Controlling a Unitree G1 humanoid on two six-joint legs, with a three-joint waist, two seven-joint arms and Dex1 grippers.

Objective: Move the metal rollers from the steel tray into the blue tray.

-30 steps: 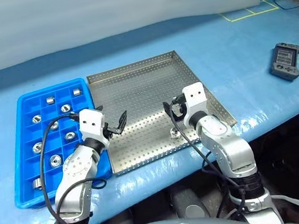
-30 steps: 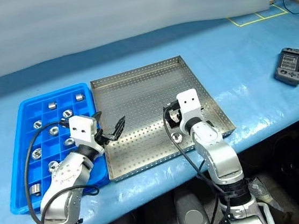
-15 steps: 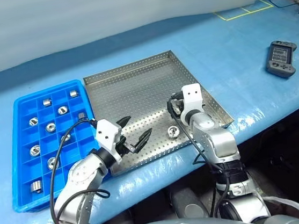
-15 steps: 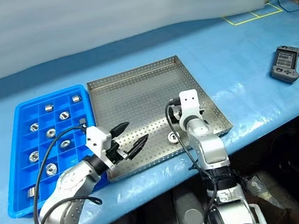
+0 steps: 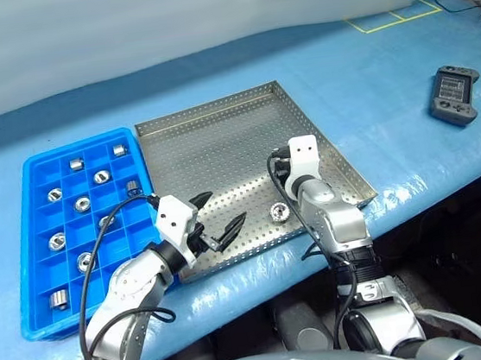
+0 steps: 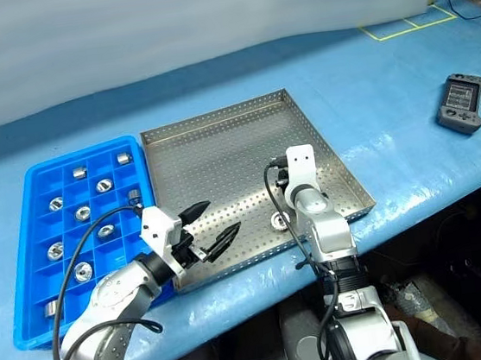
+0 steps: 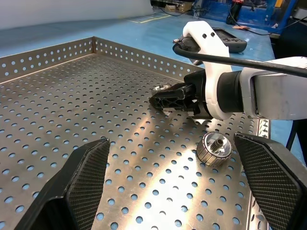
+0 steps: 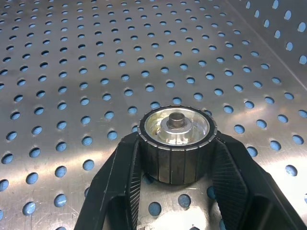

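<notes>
steel tray (image 5: 218, 139): shiny perforated metal. Blue tray (image 5: 45, 254): glossy plastic. Metal rollers (image 8: 176, 143): polished top, dark ribbed side. Desk (image 5: 369, 87): wrinkly glossy blue plastic sheet. Right gripper (image 8: 177, 191) fingers (image 8: 120, 187): matt black ridged plastic.

My head cameras look forward and down over the worktop (image 5: 390, 119); both wrist cameras sit low and close over the steel tray (image 7: 57, 143), which all four views share.

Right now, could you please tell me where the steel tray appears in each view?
Left eye view: the steel tray lies at centre, right of the blue tray.
Right eye view: at centre too.
Left wrist view: its perforated floor and far rim.
Right wrist view: its floor, beneath the fingers.
Shared landmark: the right gripper, shut on a metal roller.
</notes>
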